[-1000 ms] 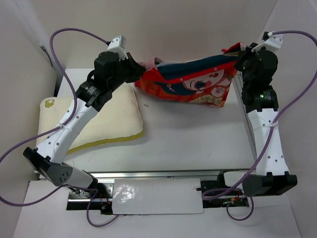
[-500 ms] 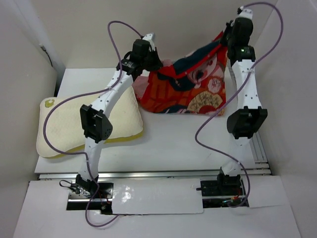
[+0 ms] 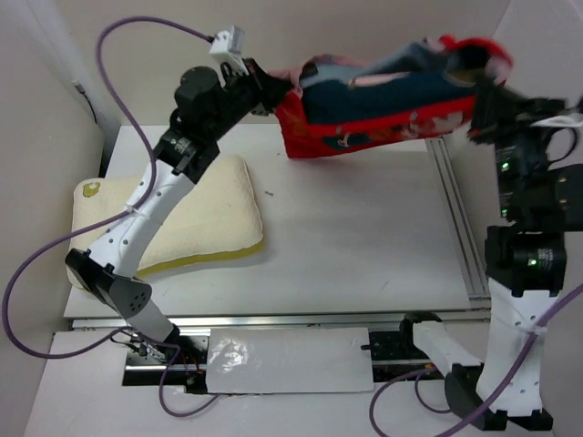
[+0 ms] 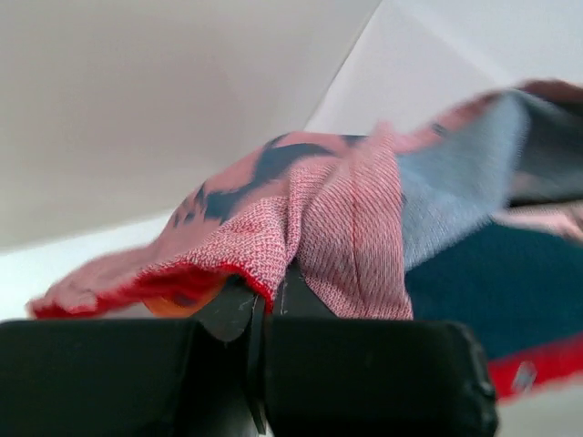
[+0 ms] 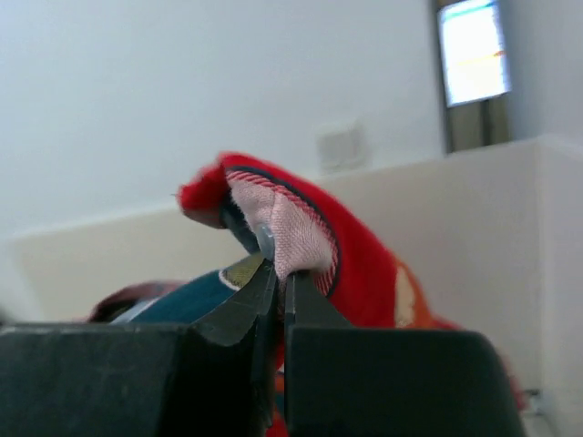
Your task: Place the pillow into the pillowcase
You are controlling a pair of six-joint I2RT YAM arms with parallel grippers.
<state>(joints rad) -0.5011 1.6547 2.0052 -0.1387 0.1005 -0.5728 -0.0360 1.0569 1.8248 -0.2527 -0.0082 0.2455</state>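
Observation:
The red pillowcase (image 3: 383,118) hangs stretched in the air over the back of the table, held at both ends. My left gripper (image 3: 278,91) is shut on its left edge; the left wrist view shows the dull pink reverse side (image 4: 337,228) pinched between the jaws. My right gripper (image 3: 483,77) is shut on its right corner, where the right wrist view shows red cloth with a pink hem (image 5: 291,228) in the jaws. The cream-white pillow (image 3: 209,214) with a yellowish edge lies flat on the table at the left, partly under the left arm.
White walls enclose the table (image 3: 364,246) on the left, back and right. A metal rail (image 3: 455,218) runs along the table's right edge. A white sheet (image 3: 287,360) lies at the near edge between the arm bases.
Both arms have lifted the pillowcase off the table and pulled it out wide. The right arm has swung out to the right; the left gripper has moved up and back.

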